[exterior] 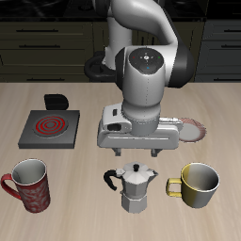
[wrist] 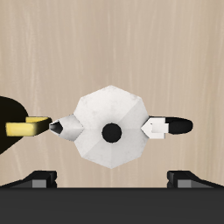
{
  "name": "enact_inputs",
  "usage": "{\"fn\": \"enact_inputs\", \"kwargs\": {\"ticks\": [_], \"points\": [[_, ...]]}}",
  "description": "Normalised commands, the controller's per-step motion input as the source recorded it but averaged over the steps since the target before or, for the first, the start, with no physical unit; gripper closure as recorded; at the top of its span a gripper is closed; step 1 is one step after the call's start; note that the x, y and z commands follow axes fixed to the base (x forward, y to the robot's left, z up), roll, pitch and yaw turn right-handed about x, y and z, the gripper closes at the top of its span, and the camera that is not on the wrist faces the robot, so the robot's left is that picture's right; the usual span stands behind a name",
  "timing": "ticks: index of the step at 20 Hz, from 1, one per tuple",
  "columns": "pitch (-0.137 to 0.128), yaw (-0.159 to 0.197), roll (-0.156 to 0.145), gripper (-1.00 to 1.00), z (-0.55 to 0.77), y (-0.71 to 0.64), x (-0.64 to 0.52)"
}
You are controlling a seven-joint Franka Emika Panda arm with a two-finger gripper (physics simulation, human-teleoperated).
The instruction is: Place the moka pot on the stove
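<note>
Two fingers of the tool [exterior: 132,151] spread open above the moka pot [exterior: 135,187].

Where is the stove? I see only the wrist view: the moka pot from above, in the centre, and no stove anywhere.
Observer: The stove lies farther back on the table than the moka pot, off to one side, behind a red mug.
Operator: Is the tool down around the pot?
Observer: No. The tool hangs open above the pot, not yet lowered around it.
Operator: What is the yellow object by the spout?
Observer: It is the handle of a yellow mug, which stands upright close beside the pot, on the side away from the stove.
</note>
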Motion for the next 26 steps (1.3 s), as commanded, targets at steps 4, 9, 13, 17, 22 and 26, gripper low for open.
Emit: {"fn": "enact_inputs", "kwargs": {"ticks": [4, 9, 13, 17, 22, 26], "points": [[0.007, 0.000, -0.006, -1.00, -0.07, -0.02, 0.03], [0.010, 0.004, -0.001, -1.00, -0.14, 0.00, 0.05], [0.024, 0.011, 0.003, -1.00, -0.23, 0.04, 0.07], [0.022, -0.023, -0.004, -1.00, -0.18, -0.06, 0.03], [0.031, 0.001, 0.002, -1.00, -0.29, -0.02, 0.03], [0.047, -0.033, -0.033, -1.00, -0.46, -0.19, 0.05]]}}
